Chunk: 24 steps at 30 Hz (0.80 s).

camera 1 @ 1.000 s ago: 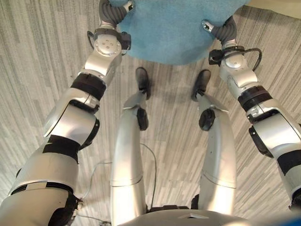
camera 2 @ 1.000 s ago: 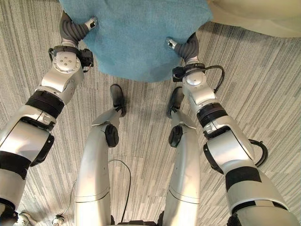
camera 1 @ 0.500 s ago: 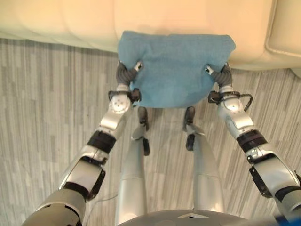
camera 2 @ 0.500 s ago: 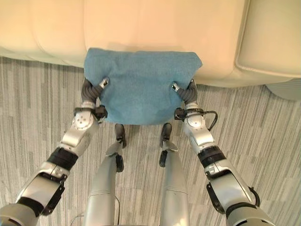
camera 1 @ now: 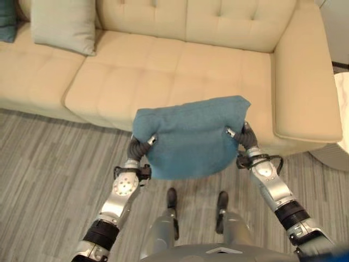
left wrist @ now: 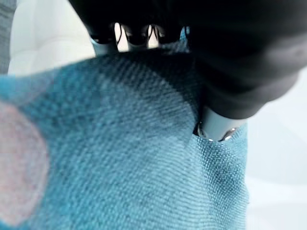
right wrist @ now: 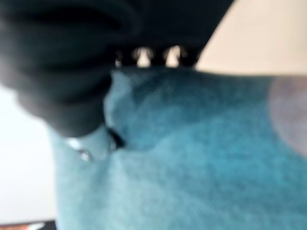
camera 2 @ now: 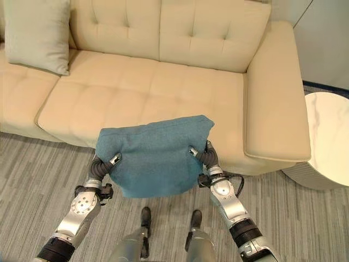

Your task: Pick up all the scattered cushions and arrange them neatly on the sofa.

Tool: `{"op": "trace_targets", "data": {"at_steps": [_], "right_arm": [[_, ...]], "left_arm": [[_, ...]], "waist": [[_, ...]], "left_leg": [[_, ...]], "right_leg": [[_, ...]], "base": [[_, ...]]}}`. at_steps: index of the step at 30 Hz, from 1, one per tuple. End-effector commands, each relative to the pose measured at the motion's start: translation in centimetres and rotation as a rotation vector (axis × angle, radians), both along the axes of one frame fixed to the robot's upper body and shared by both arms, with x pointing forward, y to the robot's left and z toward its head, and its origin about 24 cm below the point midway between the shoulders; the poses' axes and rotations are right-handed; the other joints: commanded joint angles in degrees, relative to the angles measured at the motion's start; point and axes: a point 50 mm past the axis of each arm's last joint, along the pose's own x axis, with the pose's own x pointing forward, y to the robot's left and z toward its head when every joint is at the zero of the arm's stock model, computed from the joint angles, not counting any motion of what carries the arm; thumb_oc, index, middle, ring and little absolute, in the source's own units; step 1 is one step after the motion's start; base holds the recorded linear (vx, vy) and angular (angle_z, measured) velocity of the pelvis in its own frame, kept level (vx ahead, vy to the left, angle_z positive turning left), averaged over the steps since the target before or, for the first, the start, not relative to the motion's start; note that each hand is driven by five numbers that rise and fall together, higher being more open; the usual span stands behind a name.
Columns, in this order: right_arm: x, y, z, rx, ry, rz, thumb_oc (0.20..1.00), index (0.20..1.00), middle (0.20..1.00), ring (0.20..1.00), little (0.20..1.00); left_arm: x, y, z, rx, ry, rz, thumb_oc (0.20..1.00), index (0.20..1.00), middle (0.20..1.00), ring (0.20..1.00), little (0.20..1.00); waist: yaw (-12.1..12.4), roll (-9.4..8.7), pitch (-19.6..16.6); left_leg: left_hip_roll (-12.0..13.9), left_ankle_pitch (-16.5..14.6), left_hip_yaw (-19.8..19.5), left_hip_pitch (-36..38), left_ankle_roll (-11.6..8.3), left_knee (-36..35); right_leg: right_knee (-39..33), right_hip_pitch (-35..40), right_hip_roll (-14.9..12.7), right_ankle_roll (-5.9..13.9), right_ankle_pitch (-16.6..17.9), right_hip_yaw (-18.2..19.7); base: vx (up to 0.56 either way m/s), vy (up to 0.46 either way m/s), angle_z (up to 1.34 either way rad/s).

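I hold a blue cushion (camera 1: 191,136) in front of me, lifted over the front edge of the beige sofa (camera 1: 163,71). My left hand (camera 1: 140,146) grips its left side and my right hand (camera 1: 242,136) its right side, each thumb on top and the fingers underneath. In the left wrist view the thumb (left wrist: 218,129) presses into the blue fabric (left wrist: 120,158). The right wrist view shows the same pinch, thumb (right wrist: 88,143) on cloth (right wrist: 192,167). A pale grey-green cushion (camera 1: 62,24) leans against the sofa back at the left.
A dark teal cushion (camera 1: 6,22) peeks in at the sofa's far left. The sofa's right armrest (camera 1: 305,82) is wide and flat. A round white table (camera 2: 330,136) stands right of the sofa. Grey striped carpet (camera 1: 43,164) lies below.
The camera has tilted up from the floor to the sofa. Both hands have lifted the blue cushion nearly straight up at the seat's front edge.
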Motion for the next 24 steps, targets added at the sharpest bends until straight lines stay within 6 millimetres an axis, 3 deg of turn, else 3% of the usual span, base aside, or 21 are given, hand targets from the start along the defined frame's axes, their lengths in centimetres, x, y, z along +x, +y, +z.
{"op": "trace_targets", "data": {"at_steps": [1,4,5,8,9,12,15,18,19,20,22,23,24], "right_arm": [[1.4,-0.5,3.9,0.003,-0.179,0.009,0.200,0.200,0.200,0.200,0.200],[0.7,-1.0,2.9,-0.016,-0.140,0.009,0.200,0.200,0.200,0.200,0.200],[0.4,-1.0,2.1,-0.032,-0.105,0.025,0.200,0.200,0.200,0.200,0.200],[-0.1,-0.9,1.5,-0.023,-0.083,0.043,0.200,0.200,0.200,0.200,0.200],[-0.2,-0.9,1.3,-0.020,-0.073,0.049,0.200,0.200,0.200,0.200,0.200],[-0.3,-0.8,1.1,-0.008,-0.061,0.067,0.200,0.200,0.200,0.200,0.200],[-0.8,-1.1,0.6,-0.008,-0.042,0.074,0.200,0.200,0.200,0.200,0.200],[-1.1,-1.4,0.3,-0.016,-0.027,0.077,0.200,0.200,0.200,0.200,0.200],[-1.4,-1.8,0.1,-0.019,-0.022,0.067,0.200,0.200,0.200,0.200,0.200],[-1.8,-2.6,0.0,-0.029,-0.014,0.043,0.200,0.200,0.200,0.200,0.200],[-2.1,-3.5,0.0,-0.028,-0.014,0.024,0.200,0.200,0.200,0.200,0.200],[-2.2,-3.8,0.2,-0.027,-0.018,0.012,0.200,0.200,0.200,0.200,0.200],[-2.4,-4.2,0.0,-0.028,-0.006,-0.005,0.200,0.200,0.200,0.200,0.200]], "left_arm": [[2.1,-0.7,4.7,-0.032,-0.238,-0.052,0.200,0.200,0.200,0.200,0.200],[1.1,-0.4,3.5,-0.034,-0.184,-0.070,0.200,0.200,0.200,0.200,0.200],[0.2,0.0,2.4,-0.038,-0.136,-0.077,0.200,0.200,0.200,0.200,0.200],[-0.3,0.3,1.6,-0.009,-0.095,-0.104,0.200,0.200,0.200,0.200,0.200],[-0.5,0.3,1.3,-0.014,-0.079,-0.107,0.200,0.200,0.200,0.200,0.200],[-0.7,0.4,1.2,-0.008,-0.067,-0.122,0.200,0.200,0.200,0.200,0.200],[-0.9,0.2,0.9,-0.024,-0.055,-0.131,0.200,0.200,0.200,0.200,0.200],[-0.8,-0.1,0.9,-0.027,-0.056,-0.145,0.200,0.200,0.200,0.200,0.200],[-0.7,-0.6,0.9,-0.034,-0.055,-0.158,0.200,0.200,0.200,0.200,0.200],[-0.7,-1.0,0.8,-0.063,-0.056,-0.175,0.200,0.200,0.200,0.200,0.200],[-0.4,-1.4,0.9,-0.079,-0.057,-0.193,0.200,0.200,0.200,0.200,0.200],[-0.4,-1.6,0.8,-0.092,-0.055,-0.192,0.200,0.200,0.200,0.200,0.200],[-0.2,-2.0,0.7,-0.105,-0.047,-0.205,0.200,0.200,0.200,0.200,0.200]], "waist": [[-0.1,-1.68,0.7],[0.4,-2.42,0.3],[0.9,-2.87,-0.5],[0.8,-2.66,-1.0],[0.4,-2.42,-1.0],[0.8,-2.69,-1.3],[-0.3,-2.94,-1.4],[-1.0,-3.85,-1.0],[-1.6,-4.10,-1.5],[-2.2,-4.48,-2.3],[-3.0,-5.25,-2.2],[-3.4,-5.43,-2.2],[-3.6,-6.10,-2.2]], "left_leg": [[-1.1,-7.1,-2.8,3.5,-1.66,3.4],[-2.0,-8.7,-2.3,5.9,-1.07,4.1],[-2.9,-9.4,-1.6,7.2,-0.51,3.7],[-3.3,-9.3,-1.5,8.1,-0.02,2.9],[-3.9,-9.1,-2.0,8.7,0.35,2.5],[-4.4,-9.2,-2.8,10.2,0.84,1.6],[-5.8,-9.7,-5.0,12.4,1.24,1.3],[-6.4,-10.9,-6.6,13.8,1.10,1.8],[-6.2,-11.4,-7.5,13.7,0.47,2.8],[-5.7,-12.0,-6.7,13.4,-1.06,5.1],[-4.0,-10.1,-4.5,10.0,-3.38,13.2],[-2.6,-10.1,-2.8,7.8,-3.53,16.9],[0.0,-10.1,1.4,4.3,-2.74,18.2]], "right_leg": [[-2.9,5.1,-0.4,2.94,1.2,0.8],[-5.0,8.8,-0.8,3.80,2.2,1.0],[-6.3,9.7,-1.6,5.22,4.7,1.3],[-3.0,8.3,-1.2,5.59,4.8,3.1],[-2.0,7.4,1.1,4.93,3.5,6.6],[-3.8,6.8,3.5,3.94,3.1,5.9],[-4.6,4.3,8.8,2.79,2.7,8.5],[-5.1,4.9,9.6,2.01,2.4,8.3],[-4.5,5.1,10.6,1.06,1.8,9.7],[-5.2,6.7,10.2,0.23,1.6,8.4],[-6.6,9.2,9.8,-0.36,1.5,7.2],[-7.2,10.0,9.5,-0.78,1.3,6.4],[-8.2,11.7,8.5,-1.09,0.5,5.4]], "base": [[0.16,0.174,-0.03],[0.10,0.163,-0.11],[0.05,0.200,-0.24],[0.08,0.220,-0.32],[0.08,0.125,0.06],[0.15,0.032,0.33],[0.21,-0.011,0.28],[0.16,-0.113,0.42],[0.26,-0.254,1.11],[0.27,-0.263,1.03],[0.18,-0.176,1.13],[0.16,-0.106,1.19],[0.23,-0.072,0.82]]}}
